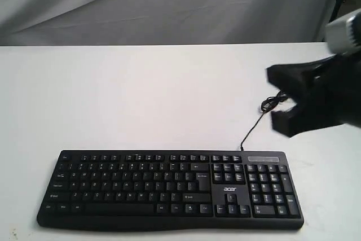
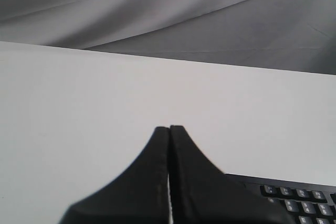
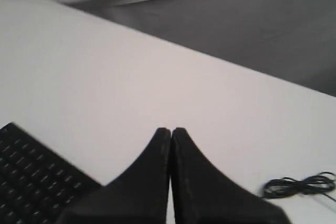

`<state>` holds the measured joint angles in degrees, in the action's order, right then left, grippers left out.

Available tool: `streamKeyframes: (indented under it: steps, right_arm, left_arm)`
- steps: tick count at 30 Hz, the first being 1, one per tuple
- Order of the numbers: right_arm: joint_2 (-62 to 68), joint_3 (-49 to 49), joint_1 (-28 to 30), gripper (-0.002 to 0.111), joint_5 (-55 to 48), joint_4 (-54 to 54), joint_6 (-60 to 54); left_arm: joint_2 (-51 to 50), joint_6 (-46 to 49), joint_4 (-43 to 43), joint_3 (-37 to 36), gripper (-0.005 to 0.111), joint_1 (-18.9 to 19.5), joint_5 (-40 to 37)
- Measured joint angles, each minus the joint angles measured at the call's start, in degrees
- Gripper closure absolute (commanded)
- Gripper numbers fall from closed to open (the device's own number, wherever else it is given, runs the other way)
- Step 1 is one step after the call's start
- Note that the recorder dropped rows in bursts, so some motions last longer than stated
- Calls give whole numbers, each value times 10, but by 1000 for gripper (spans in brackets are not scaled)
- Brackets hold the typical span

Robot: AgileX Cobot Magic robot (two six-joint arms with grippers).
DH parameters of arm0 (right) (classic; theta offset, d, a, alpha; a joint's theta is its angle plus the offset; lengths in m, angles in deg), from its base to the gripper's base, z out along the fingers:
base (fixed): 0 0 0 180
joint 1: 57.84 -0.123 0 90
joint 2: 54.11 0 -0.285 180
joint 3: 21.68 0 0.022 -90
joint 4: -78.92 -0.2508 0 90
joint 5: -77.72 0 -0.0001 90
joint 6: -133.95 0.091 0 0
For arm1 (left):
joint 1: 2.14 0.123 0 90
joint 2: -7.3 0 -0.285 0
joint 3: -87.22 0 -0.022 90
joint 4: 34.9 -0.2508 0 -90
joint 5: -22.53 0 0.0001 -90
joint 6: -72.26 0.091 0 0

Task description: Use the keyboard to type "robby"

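Keyboard [image 1: 169, 187] lies flat across the bottom of the exterior frame, no key touched yet. Right gripper [image 3: 171, 129] hangs at right edge above the cable [image 1: 256, 122], fingers pressed together, probably to give one narrow tip for poking single keys. Left gripper [image 2: 169, 127] likewise pressed together, outside the exterior frame.
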<state>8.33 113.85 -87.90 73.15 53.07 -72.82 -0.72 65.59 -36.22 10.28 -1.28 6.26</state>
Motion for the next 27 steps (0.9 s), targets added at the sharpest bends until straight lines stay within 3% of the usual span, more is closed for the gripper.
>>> streamKeyframes:
  steps: [3,11,23,27]
  right_arm:
    - [-93,0,137,108,-61,7,0]
    - [-229,0,338,108,-158,9,0]
    - [-252,-4,364,108,-163,9,2]
    - [-251,-28,364,108,-149,65,94]
  left_arm:
    - [0,0,0,0,107,0,0]
    - [0,0,0,0,107,0,0]
    - [0,0,0,0,107,0,0]
    - [0,0,0,0,107,0,0]
